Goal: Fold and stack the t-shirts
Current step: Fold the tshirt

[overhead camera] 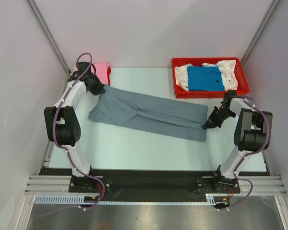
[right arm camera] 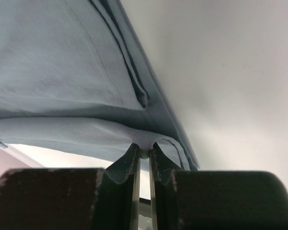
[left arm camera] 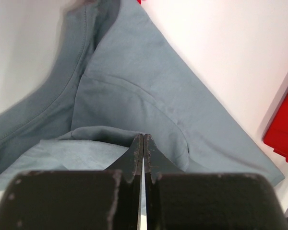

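Note:
The slate grey t-shirt [overhead camera: 149, 112] lies stretched in a long folded strip across the table, from back left to front right. My left gripper [overhead camera: 100, 90] is shut on its left end; in the left wrist view the cloth [left arm camera: 134, 86] bunches up at the closed tips [left arm camera: 143, 139]. My right gripper [overhead camera: 205, 126] is shut on its right end. In the right wrist view a fold of the hem [right arm camera: 62, 72] is pinched between the tips [right arm camera: 144, 149] and lifted a little. A pink t-shirt [overhead camera: 103, 72] lies at the back left, behind the left gripper.
A red tray [overhead camera: 209, 94] at the back right holds a bright blue shirt [overhead camera: 204, 78] and a white shirt [overhead camera: 182, 74]. Its side shows in the left wrist view [left arm camera: 283, 129]. White walls close in the table on three sides.

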`<state>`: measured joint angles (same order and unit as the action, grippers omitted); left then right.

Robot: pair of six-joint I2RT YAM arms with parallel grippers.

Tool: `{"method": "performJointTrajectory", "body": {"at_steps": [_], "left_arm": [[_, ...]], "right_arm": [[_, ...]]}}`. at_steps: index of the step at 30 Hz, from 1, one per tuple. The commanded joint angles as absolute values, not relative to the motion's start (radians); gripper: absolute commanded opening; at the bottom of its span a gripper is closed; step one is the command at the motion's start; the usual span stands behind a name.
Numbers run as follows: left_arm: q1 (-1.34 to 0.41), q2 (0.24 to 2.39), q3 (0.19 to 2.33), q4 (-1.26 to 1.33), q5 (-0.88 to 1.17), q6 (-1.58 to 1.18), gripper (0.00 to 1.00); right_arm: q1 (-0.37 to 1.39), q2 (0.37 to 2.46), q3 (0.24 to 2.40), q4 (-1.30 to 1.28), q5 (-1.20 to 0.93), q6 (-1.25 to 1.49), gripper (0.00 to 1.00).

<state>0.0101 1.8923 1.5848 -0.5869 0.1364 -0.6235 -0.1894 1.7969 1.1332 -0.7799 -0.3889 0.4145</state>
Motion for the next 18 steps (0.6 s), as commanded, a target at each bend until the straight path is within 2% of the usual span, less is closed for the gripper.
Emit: {"method": "performJointTrajectory", "body": {"at_steps": [1, 18], "left_arm": [[0.008, 1.911, 1.654, -0.563, 0.146, -0.603, 0.0], [0.008, 1.986, 1.715, -0.586, 0.146, -0.591, 0.0]], "right_arm": [[-0.198, 1.816, 1.172, -0.765, -0.396, 0.413, 0.0], [-0.201, 1.862, 1.201, -0.758, -0.396, 0.425, 0.01]]}}
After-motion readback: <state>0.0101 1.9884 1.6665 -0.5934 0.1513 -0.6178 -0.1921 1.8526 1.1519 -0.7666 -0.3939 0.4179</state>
